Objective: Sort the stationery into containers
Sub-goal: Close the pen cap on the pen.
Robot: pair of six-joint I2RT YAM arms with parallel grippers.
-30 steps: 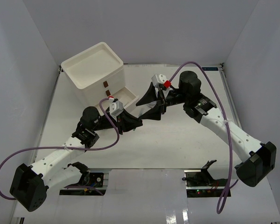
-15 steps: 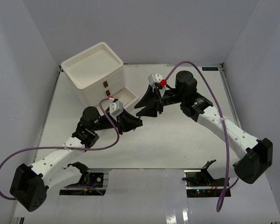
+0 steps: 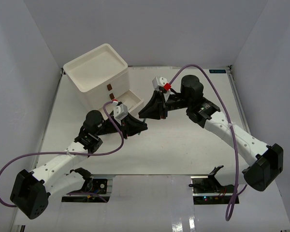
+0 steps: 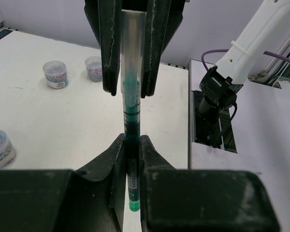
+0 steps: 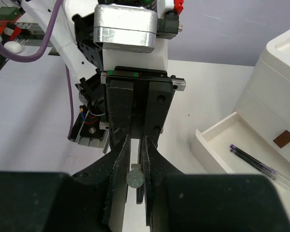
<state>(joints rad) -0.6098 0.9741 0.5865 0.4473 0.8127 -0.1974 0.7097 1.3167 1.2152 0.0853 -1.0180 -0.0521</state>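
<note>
A green pen (image 4: 130,121) with a clear cap is bridged between both grippers above the table. My left gripper (image 4: 131,144) is shut on its green lower half. My right gripper (image 5: 135,152) faces it and is shut on the capped end (image 5: 136,179). In the top view the left gripper (image 3: 138,127) and right gripper (image 3: 146,113) meet tip to tip just right of the white drawer unit (image 3: 94,72), and the pen is hidden between them. The unit's bottom drawer (image 3: 130,100) is pulled out and holds two thin pens (image 5: 253,162).
Three small clear jars (image 4: 55,74) (image 4: 93,68) (image 4: 0,147) stand on the white table in the left wrist view. The right arm's base (image 4: 217,92) sits at the table's edge. The open drawer's rim (image 5: 217,145) lies to the left of my right gripper.
The right gripper has moved left toward the left gripper and closed on the pen's capped end. The left arm has stayed still, holding the pen.
</note>
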